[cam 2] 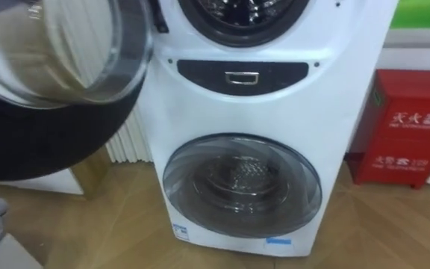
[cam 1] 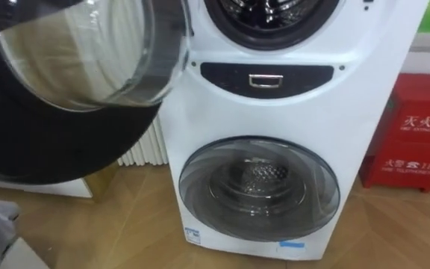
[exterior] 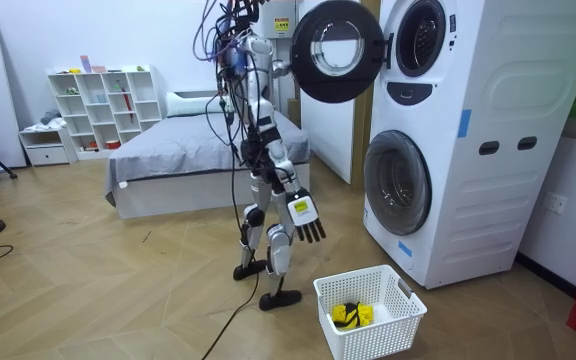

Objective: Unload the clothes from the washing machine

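I stand facing a white stacked washing machine (exterior: 468,130). Its upper round door (cam 1: 66,82) is swung open to my left, with the glass bowl close to my head. The upper drum opening (cam 1: 271,19) is dark, and I see no cloth in it. The lower door (cam 1: 258,187) is shut, with an empty metal drum behind the glass. My left hand (exterior: 280,68) is raised at the edge of the open door (exterior: 333,50). My right hand (exterior: 306,218) hangs by my side with straight fingers and holds nothing. A white basket (exterior: 400,300) on the floor holds a yellow cloth (exterior: 351,315).
A red cabinet (cam 1: 416,134) stands right of the machine against the wall. A white curtain (cam 1: 144,149) is behind the open door. In the room view a bed (exterior: 178,160) and a white shelf (exterior: 103,105) stand behind me, with wooden floor around.
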